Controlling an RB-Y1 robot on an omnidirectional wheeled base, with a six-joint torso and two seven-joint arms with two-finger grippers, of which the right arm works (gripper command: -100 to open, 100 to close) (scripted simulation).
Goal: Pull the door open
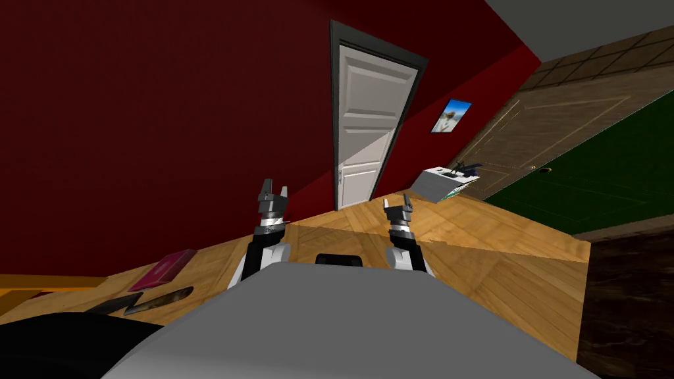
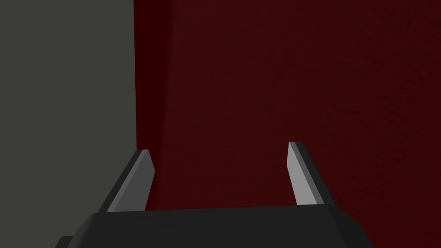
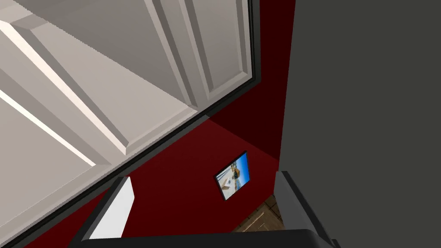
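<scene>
Head view: the white door (image 1: 365, 118) stands shut in the red wall (image 1: 164, 118), well ahead of the left pincer (image 1: 275, 189) and right pincer (image 1: 398, 204), both released and empty.

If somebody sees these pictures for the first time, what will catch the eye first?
The white panelled door in its dark frame stands out against the dark red wall, straight ahead across the wooden floor. To its right hangs a small blue picture. Nearer, the left gripper and right gripper are both raised with fingers open, well short of the door.
</scene>
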